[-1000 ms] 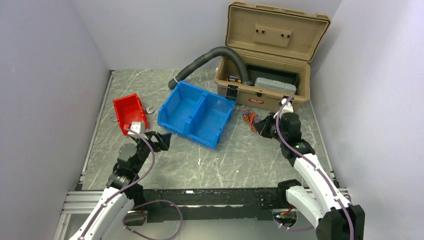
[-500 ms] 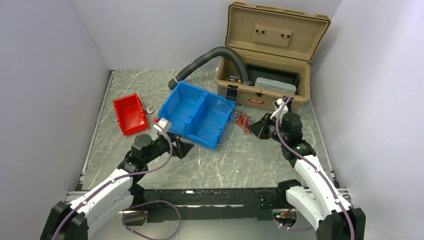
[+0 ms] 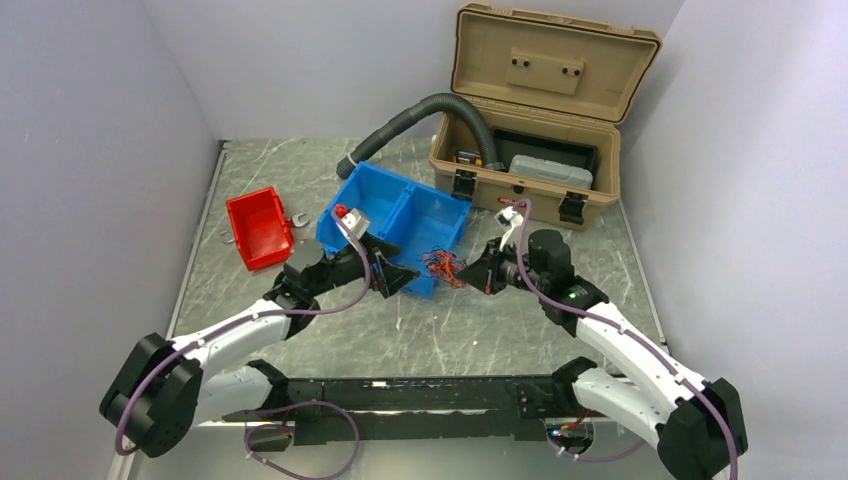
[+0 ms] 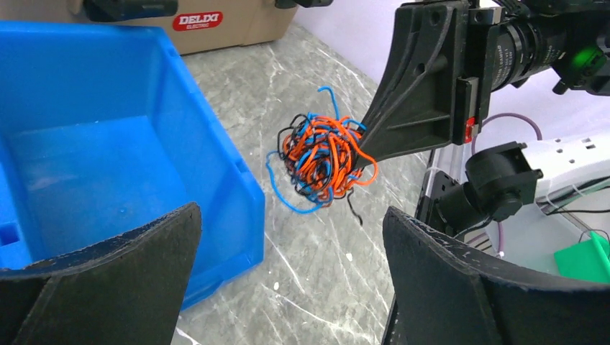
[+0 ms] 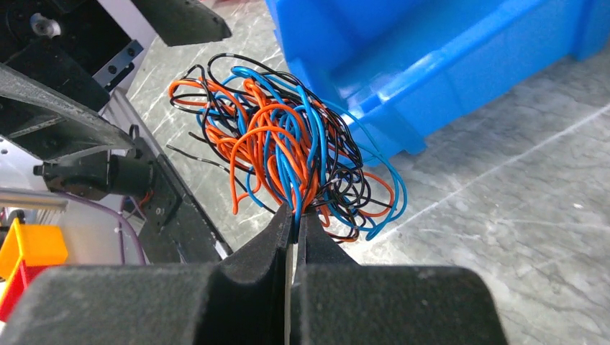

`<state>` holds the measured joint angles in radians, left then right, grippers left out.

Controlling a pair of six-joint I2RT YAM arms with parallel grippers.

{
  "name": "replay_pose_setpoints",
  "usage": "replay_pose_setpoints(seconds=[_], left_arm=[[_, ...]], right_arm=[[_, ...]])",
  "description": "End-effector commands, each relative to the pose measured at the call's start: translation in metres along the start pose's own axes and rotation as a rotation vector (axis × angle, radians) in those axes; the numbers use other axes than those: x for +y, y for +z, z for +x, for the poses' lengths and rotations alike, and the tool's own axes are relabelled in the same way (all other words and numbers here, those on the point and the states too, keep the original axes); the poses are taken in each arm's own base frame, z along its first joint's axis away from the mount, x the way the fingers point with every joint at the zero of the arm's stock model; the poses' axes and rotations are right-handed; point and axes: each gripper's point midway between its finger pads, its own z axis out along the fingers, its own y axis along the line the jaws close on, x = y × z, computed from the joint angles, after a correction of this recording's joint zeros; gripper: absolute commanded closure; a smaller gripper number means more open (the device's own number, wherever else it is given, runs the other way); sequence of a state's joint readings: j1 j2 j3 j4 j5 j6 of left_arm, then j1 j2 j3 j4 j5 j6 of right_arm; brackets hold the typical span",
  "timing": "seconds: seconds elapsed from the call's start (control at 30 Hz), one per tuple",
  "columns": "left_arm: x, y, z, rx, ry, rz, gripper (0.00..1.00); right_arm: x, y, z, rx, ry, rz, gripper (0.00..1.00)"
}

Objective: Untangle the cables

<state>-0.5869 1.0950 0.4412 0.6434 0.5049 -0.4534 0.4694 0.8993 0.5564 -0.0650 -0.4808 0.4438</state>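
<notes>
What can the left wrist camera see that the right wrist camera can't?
Only the left wrist view shows the tan toolbox with its red label, and the right gripper from outside, pinching the tangled cables. Only the right wrist view shows that gripper's fingers pressed together up close, plus a yellow thing at the edge. Both show those cables, the blue bin and the grey table.

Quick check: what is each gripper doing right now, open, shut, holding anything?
Left gripper: open, holding nothing.
Right gripper: shut on the tangled cables.
</notes>
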Motion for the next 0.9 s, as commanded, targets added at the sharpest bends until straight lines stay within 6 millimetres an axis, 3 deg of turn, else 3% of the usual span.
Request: replay_pose_setpoints(seconds=[0.0, 0.13, 0.23, 0.33, 0.43, 0.5, 0.63, 0.77, 0.87], left_arm=[[-0.021, 0.003, -0.009, -0.039, 0.041, 0.129, 0.02], [-0.028, 0.002, -0.004, -0.037, 0.047, 0.17, 0.05], [-0.027, 0.007, 0.002, 0.0, 0.031, 0.175, 0.18], [-0.027, 0.013, 0.007, 0.031, 0.024, 0.187, 0.47], [-0.02, 0.011, 0.01, 0.023, 0.023, 0.14, 0.99], [-0.015, 0.007, 0.009, 0.007, 0.036, 0.106, 1.0], [-0.004, 0.001, 0.005, -0.013, 0.069, 0.024, 1.0], [0.003, -0.003, 0.003, -0.024, 0.085, -0.027, 1.0], [0.007, -0.005, 0.002, -0.033, 0.085, -0.057, 1.0]], right_arm=[[0.024, 0.01, -0.025, -0.083, -0.104, -0.07, 1.0], [0.032, 0.025, -0.017, -0.042, -0.139, -0.065, 1.0], [0.039, 0.034, -0.01, -0.002, -0.165, -0.068, 1.0], [0.044, 0.036, -0.012, -0.014, -0.175, -0.068, 1.0], [0.038, 0.033, -0.019, -0.055, -0.169, -0.015, 1.0], [0.022, 0.03, -0.026, -0.093, -0.146, 0.088, 1.0], [-0.033, 0.009, -0.033, -0.154, -0.056, 0.424, 1.0], [-0.083, -0.031, -0.027, -0.219, 0.034, 0.753, 1.0], [-0.103, -0.063, -0.027, -0.3, 0.091, 0.918, 1.0]])
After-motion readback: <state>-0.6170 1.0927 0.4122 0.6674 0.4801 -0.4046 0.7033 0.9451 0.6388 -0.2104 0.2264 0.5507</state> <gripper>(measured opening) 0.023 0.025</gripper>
